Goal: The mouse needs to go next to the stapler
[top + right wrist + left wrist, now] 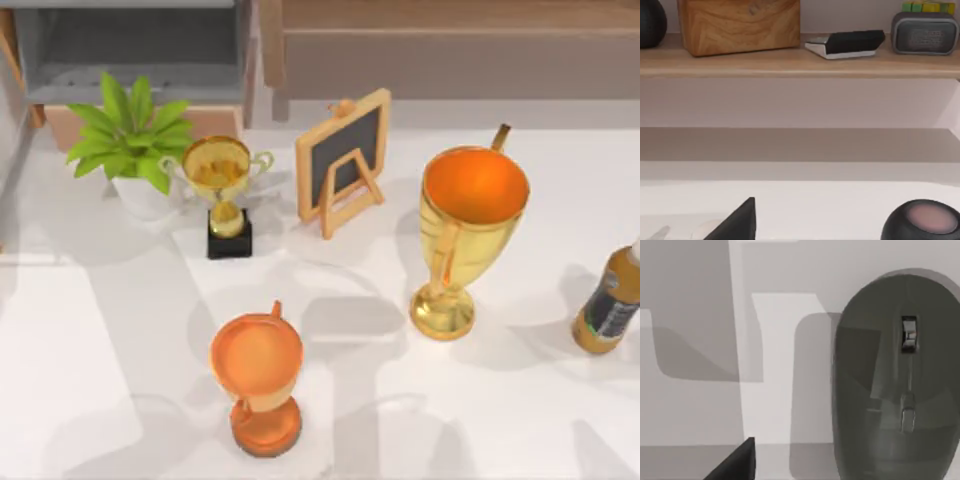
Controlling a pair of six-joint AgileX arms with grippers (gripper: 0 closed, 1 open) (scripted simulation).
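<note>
Mouse (895, 385): dark grey, flat on the white table (695, 305), close beneath the left wrist camera, wheel up. Stapler (845, 43): black and white, on the wooden shelf (790, 65) beside a wooden box (737, 25), facing the right wrist camera. Left gripper, right gripper: finger spread cannot be told. Advice: centre the left gripper across the mouse's narrow flanks, then descend squarely.

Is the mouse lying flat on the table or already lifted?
Lying flat, right side up: the left wrist view looks down on the mouse, scroll wheel facing up, resting on the white table, with no finger touching it.
</note>
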